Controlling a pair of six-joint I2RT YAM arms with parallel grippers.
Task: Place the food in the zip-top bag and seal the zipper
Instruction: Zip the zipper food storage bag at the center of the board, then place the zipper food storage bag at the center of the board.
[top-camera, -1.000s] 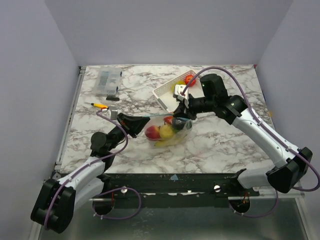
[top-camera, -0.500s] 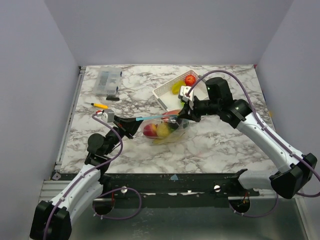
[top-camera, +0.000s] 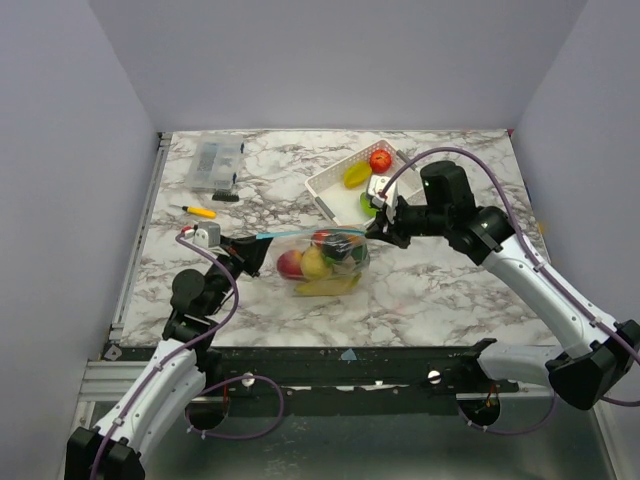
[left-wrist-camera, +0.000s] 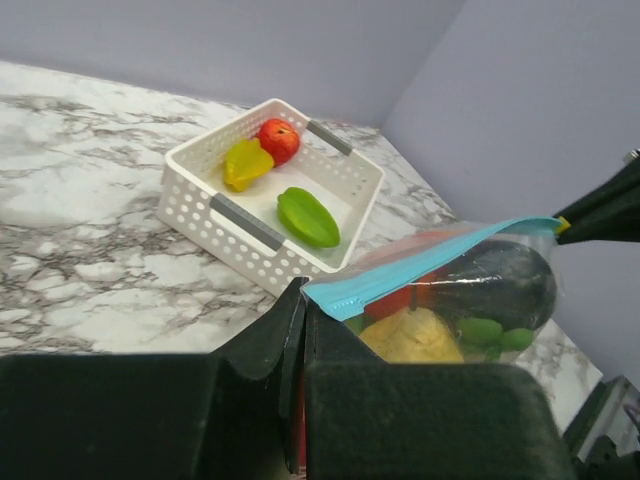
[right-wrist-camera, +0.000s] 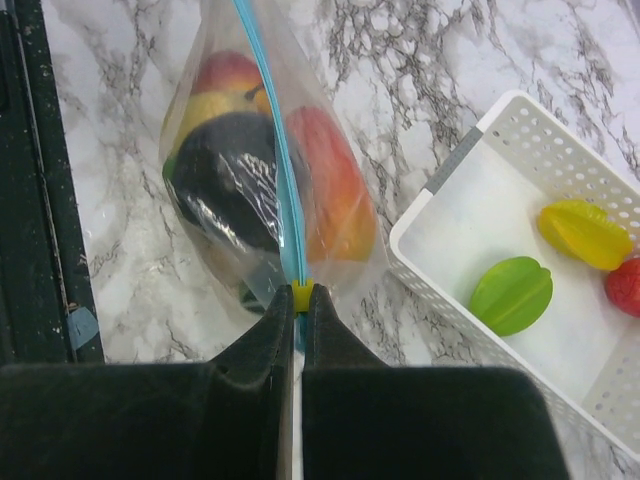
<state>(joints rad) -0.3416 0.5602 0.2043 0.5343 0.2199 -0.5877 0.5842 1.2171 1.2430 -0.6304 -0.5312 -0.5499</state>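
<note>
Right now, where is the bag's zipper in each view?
Top external: zipper, near-level line at picture centre.
Left wrist: zipper slants from lower centre up to the right edge.
Right wrist: zipper near-vertical, top edge down to centre.
Shared landmark: white basket, in all three.

1. The zip-top bag (right-wrist-camera: 330, 215) is showing as clear, thin plastic film, crinkling and catching glossy highlights.
2. The zipper (right-wrist-camera: 268, 150) is reading as a smooth, opaque blue-green plastic strip, with a small yellow plastic tab (right-wrist-camera: 301, 295) at its end.
3. The food (left-wrist-camera: 307, 217) is looking like smooth moulded plastic with a soft sheen.
4. The basket (left-wrist-camera: 215, 240) is appearing as matt white perforated plastic.
5. The tabletop (top-camera: 450, 290) is shining faintly, smooth, in a white-and-grey marble pattern.
6. The left gripper (left-wrist-camera: 303, 305) and right gripper (right-wrist-camera: 300, 305) are showing matt black fingers, plastic by the look.
7. The box (top-camera: 217, 163) near the tabletop's far-left corner is looking like clear hard plastic.
</note>
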